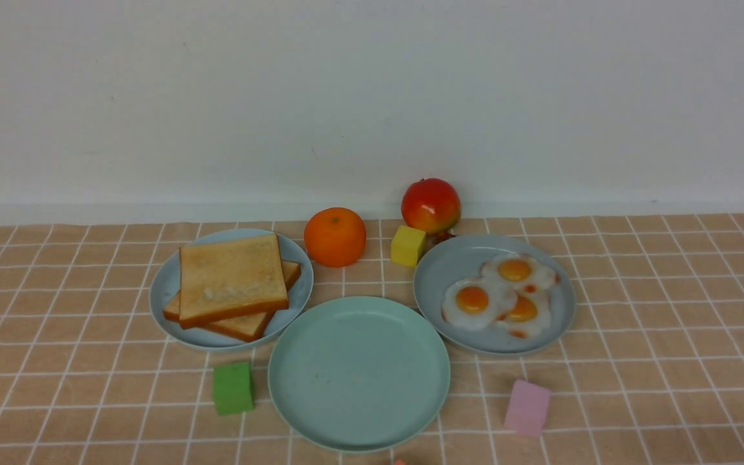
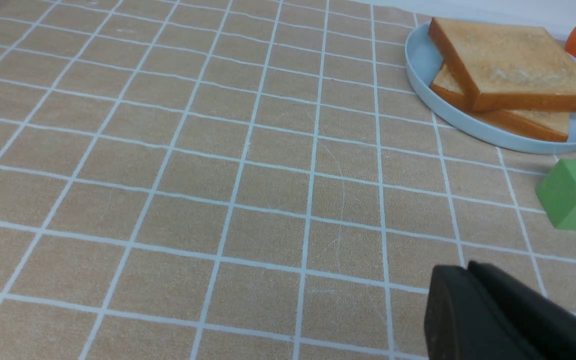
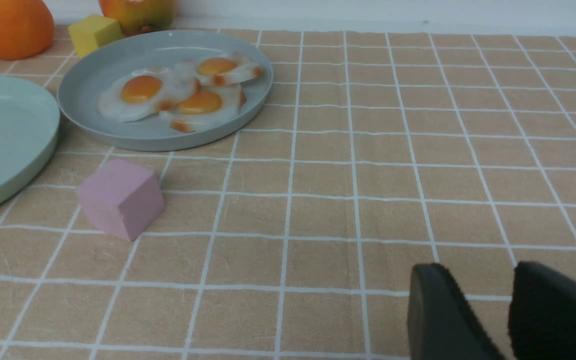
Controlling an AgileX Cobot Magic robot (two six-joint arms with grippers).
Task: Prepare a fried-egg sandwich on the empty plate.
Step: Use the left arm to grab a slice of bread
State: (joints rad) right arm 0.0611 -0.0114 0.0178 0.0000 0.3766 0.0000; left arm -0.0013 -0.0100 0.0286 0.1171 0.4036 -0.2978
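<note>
Mint-green, your empty plate (image 1: 359, 374) lies at the near middle of the bench (image 1: 669, 323). The sandwich slices (image 1: 230, 281) are stacked on the pale blue plate (image 1: 164, 287) to its left, and three fried eggs (image 1: 475, 300) lie on the grey-blue plate (image 1: 449, 265) to its right. Your left end effector (image 2: 468, 272) is pressed together, your right end effector (image 3: 483, 272) spread, neither pinching anything.

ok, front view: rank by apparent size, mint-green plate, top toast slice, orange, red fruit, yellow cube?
1. mint-green plate
2. top toast slice
3. orange and red fruit: look alike, and the fruit sits farther back, so unranked
4. yellow cube
</note>
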